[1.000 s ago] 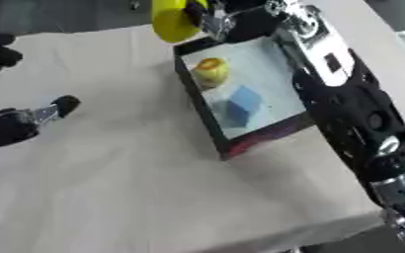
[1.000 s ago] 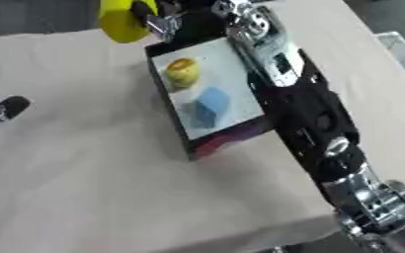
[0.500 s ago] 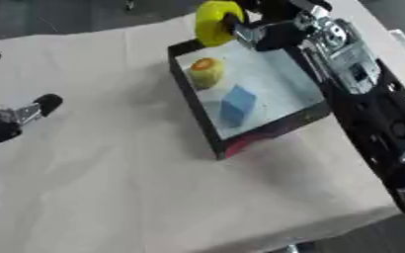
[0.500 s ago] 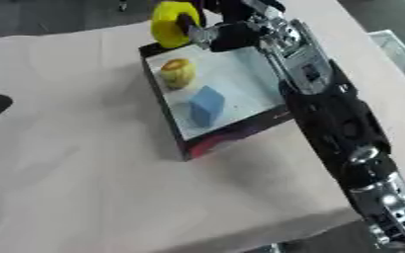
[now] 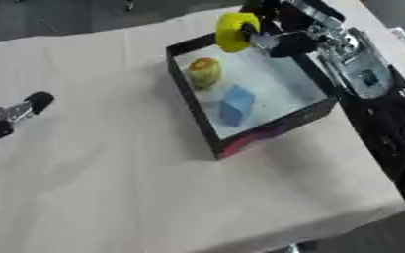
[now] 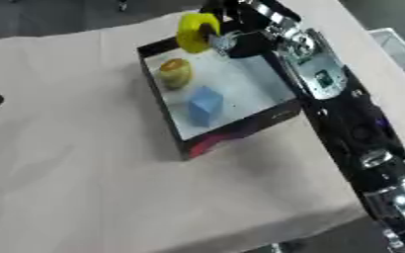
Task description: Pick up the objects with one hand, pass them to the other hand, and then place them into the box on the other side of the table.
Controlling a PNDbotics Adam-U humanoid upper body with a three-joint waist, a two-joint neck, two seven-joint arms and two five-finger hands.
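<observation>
Right hand fingers clamp the yellow cylinder above the box far corner

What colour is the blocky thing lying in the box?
Blue. The block shows best in the left eye view, inside the box.

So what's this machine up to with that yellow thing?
The robot's right hand is holding a yellow cylinder-shaped object over the far edge of a black box on the cloth-covered table. A blue block and a small yellow-orange object already lie inside. Its left hand shows at the left edge, holding nothing.
</observation>
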